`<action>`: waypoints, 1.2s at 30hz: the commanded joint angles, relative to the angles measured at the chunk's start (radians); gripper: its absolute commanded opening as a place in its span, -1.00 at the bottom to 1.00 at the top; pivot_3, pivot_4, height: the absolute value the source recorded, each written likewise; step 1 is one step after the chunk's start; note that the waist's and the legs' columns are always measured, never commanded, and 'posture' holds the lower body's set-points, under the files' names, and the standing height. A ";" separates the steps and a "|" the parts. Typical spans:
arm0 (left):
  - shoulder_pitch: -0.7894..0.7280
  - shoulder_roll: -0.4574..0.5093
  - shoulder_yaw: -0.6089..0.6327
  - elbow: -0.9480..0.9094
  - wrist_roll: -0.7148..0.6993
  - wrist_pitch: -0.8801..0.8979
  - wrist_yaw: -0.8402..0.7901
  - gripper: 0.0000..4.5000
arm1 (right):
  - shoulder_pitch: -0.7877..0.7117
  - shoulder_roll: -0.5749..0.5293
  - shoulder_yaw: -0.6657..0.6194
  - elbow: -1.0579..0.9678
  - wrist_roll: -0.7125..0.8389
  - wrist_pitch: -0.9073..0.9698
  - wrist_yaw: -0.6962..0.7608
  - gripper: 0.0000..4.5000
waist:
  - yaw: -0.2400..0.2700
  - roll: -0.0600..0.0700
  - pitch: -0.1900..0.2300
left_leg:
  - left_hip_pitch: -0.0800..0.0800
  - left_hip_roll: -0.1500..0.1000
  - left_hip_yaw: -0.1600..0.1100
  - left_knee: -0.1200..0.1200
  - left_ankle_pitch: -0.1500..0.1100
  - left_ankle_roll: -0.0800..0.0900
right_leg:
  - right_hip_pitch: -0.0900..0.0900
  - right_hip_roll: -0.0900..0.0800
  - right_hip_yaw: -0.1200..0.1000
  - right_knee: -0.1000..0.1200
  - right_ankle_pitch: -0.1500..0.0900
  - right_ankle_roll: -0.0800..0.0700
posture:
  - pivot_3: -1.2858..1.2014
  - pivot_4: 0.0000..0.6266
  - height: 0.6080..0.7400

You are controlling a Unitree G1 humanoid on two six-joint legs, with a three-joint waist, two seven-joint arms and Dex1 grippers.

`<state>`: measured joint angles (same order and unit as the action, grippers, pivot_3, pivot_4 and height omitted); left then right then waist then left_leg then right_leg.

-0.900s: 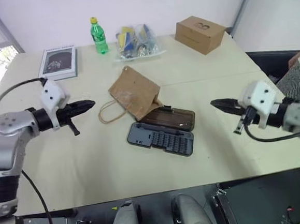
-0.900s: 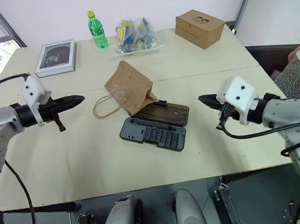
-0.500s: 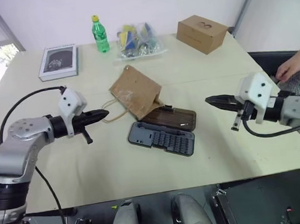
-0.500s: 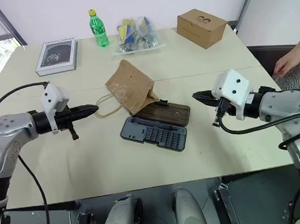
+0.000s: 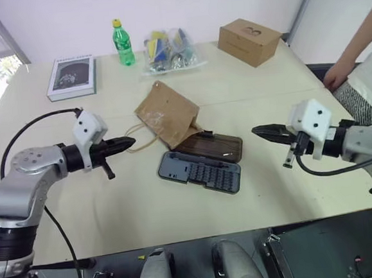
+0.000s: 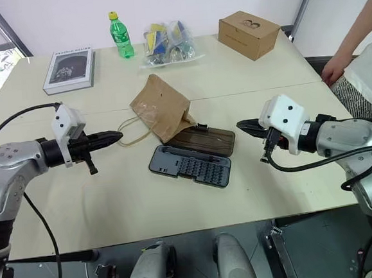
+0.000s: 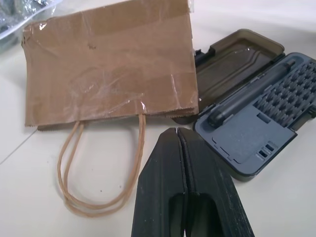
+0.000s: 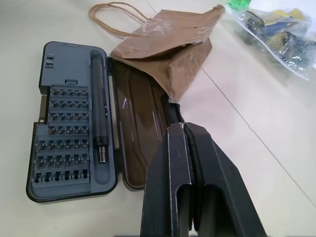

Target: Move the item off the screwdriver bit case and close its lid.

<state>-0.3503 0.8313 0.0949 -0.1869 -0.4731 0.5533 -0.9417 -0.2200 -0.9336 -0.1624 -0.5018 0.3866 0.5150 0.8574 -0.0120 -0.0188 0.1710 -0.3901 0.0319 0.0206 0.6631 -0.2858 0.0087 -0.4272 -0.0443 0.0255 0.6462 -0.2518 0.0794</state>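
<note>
The flat rectangular blue-grey plastic screwdriver bit case [image 5: 200, 171] lies open at table [image 5: 114, 209] centre, its smoky brown translucent lid [image 5: 214, 146] behind the tray. The flat brown kraft paper bag [image 5: 166, 113] overlaps the lid's far-left corner. Behind: grey-covered book [image 5: 71, 76] left, green plastic bottle [image 5: 123, 45], clear plastic packet [image 5: 169, 51], brown cardboard box [image 5: 249, 41] right.

The case [image 5: 201, 165] lies open and flat between the two sets of closed fingertips, blue-grey tray of bits nearer, smoky lid [image 5: 212, 145] behind; the creased brown bag [image 5: 166, 114] (loop handles toward the left fingers) overlaps the lid's far corner
</note>
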 commanded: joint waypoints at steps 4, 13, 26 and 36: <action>0.000 0.009 0.030 0.007 0.006 -0.039 -0.021 -1.00 | -0.002 0.014 -0.013 -0.035 0.003 -0.005 -0.022 -0.99 | -0.001 0.000 0.000 | 0.000 0.000 0.000 0.000 0.000 0.000 | 0.000 0.000 0.000 0.000 0.000 0.000 | 0.03 -0.52 1.00; 0.022 0.002 0.020 0.019 0.021 -0.069 -0.028 -1.00 | -0.028 0.070 0.019 -0.036 0.009 0.019 -0.071 -0.99 | -0.001 0.000 0.000 | 0.000 0.000 0.000 0.000 0.000 0.000 | 0.000 0.000 0.000 0.000 0.000 0.000 | 0.03 -0.52 1.00; 0.036 -0.009 0.016 0.037 0.036 -0.100 -0.034 -1.00 | -0.035 0.089 0.077 -0.048 0.012 0.051 -0.078 -0.99 | -0.001 0.000 0.000 | 0.000 0.000 0.000 0.000 0.000 0.000 | 0.000 0.000 0.000 0.000 0.000 0.000 | 0.03 -0.52 1.00; 0.038 -0.021 0.014 0.052 0.048 -0.113 -0.038 -1.00 | -0.113 0.176 0.157 -0.037 -0.016 0.089 -0.147 0.95 | -0.002 0.000 0.000 | 0.000 0.000 0.000 0.000 0.000 0.000 | 0.000 0.000 0.000 0.001 0.000 0.000 | 0.03 -0.52 1.00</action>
<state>-0.3117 0.8098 0.0938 -0.1250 -0.4242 0.4565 -0.9783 -0.3084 -0.7732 -0.0161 -0.5093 0.3754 0.5969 0.7355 -0.0145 -0.0187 0.1710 -0.3899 0.0320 0.0206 0.6633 -0.2858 0.0087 -0.4274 -0.0443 0.0255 0.6470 -0.2514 0.0799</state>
